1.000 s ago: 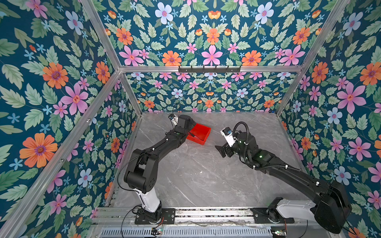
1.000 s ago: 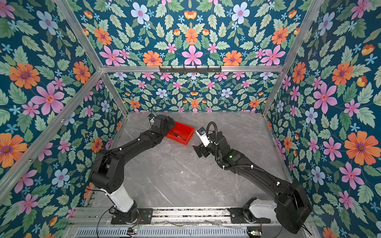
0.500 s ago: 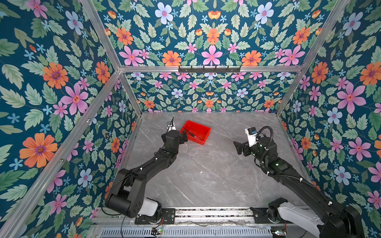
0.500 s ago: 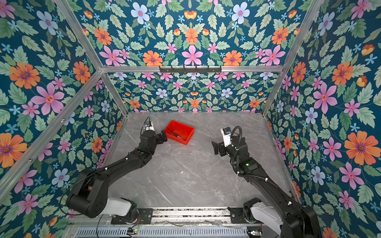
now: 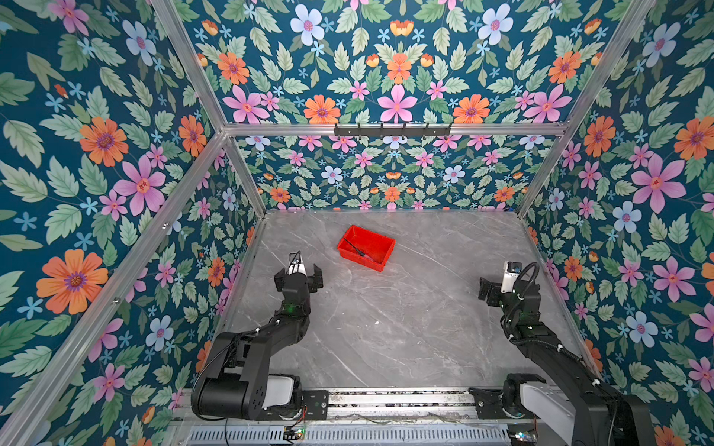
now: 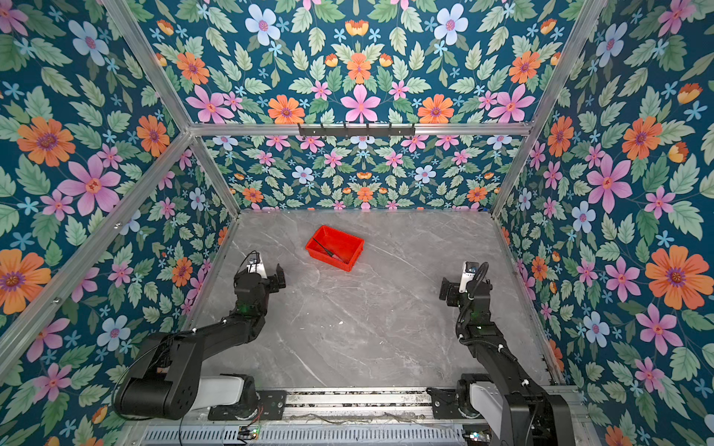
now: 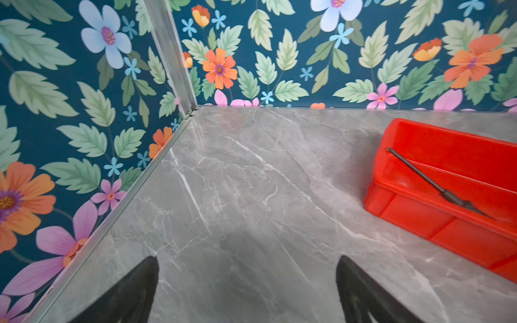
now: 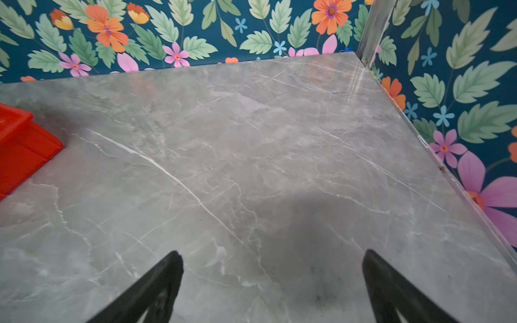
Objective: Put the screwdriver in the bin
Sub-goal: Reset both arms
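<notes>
The red bin (image 5: 358, 258) (image 6: 326, 258) stands on the grey marble table toward the back, left of centre. The screwdriver (image 5: 355, 247) (image 6: 323, 247) lies slanted inside it, black shaft toward the bin's left corner. In the left wrist view the screwdriver's tip leans on the left end wall of the bin (image 7: 419, 221). My left gripper (image 5: 298, 275) (image 6: 259, 275) (image 7: 247, 260) is open and empty, nearer than the bin and to its left. My right gripper (image 5: 502, 287) (image 6: 461, 289) (image 8: 272, 254) hangs open and empty by the right wall. Only a corner of the bin (image 8: 19, 151) shows in the right wrist view.
Floral walls with aluminium frame posts (image 5: 247, 181) enclose the table on three sides. A black hook rail (image 5: 392, 129) hangs on the back crossbar. The arms' bases sit on the metal rail (image 5: 386, 401) at the near edge.
Both arms have drawn back from the bin toward the near edge, the left to the left side and the right to the right wall. The bin and screwdriver now show uncovered.
</notes>
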Controlling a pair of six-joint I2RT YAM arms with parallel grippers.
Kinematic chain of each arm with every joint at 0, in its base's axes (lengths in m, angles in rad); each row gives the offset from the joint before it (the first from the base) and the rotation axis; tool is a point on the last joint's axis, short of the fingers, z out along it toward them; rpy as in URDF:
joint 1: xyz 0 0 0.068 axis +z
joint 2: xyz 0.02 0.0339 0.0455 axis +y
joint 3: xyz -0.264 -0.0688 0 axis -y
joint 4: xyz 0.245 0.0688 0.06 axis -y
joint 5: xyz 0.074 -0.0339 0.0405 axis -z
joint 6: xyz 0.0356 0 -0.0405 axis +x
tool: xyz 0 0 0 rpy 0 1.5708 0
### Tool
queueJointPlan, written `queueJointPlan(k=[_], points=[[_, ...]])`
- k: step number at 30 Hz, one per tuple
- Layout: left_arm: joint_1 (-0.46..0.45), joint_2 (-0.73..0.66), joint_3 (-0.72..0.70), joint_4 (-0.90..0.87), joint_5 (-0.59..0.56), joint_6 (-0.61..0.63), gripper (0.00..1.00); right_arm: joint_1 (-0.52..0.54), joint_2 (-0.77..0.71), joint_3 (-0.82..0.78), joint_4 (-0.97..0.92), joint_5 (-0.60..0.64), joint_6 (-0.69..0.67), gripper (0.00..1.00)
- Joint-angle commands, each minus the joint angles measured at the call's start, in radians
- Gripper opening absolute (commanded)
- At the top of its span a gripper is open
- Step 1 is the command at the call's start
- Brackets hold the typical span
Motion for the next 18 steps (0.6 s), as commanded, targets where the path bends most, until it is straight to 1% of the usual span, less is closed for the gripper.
queueJointPlan(k=[1,5,8,11,13,15,17,18], points=[[0.031,0.044,-0.040,0.191,0.046,0.020,1.00,-0.022,0.031,-0.020,0.155,-0.016,-0.001,0.99],[0.055,0.124,-0.058,0.309,0.091,0.038,1.00,-0.033,0.109,-0.034,0.252,-0.032,0.013,0.99],[0.095,0.197,-0.061,0.380,0.144,0.012,1.00,-0.035,0.175,-0.037,0.331,-0.039,0.014,0.99],[0.123,0.259,-0.072,0.477,0.196,0.005,1.00,-0.052,0.214,-0.010,0.331,-0.082,0.033,0.99],[0.128,0.239,-0.062,0.411,0.215,-0.001,1.00,-0.054,0.244,0.001,0.349,-0.099,0.043,0.99],[0.131,0.251,-0.050,0.414,0.223,0.001,1.00,-0.054,0.306,-0.011,0.434,-0.122,0.044,0.99],[0.133,0.244,-0.035,0.364,0.225,-0.002,1.00,-0.055,0.370,-0.013,0.497,-0.142,0.044,0.99],[0.132,0.248,-0.035,0.371,0.224,-0.001,1.00,-0.054,0.401,-0.008,0.517,-0.153,0.039,0.99]])
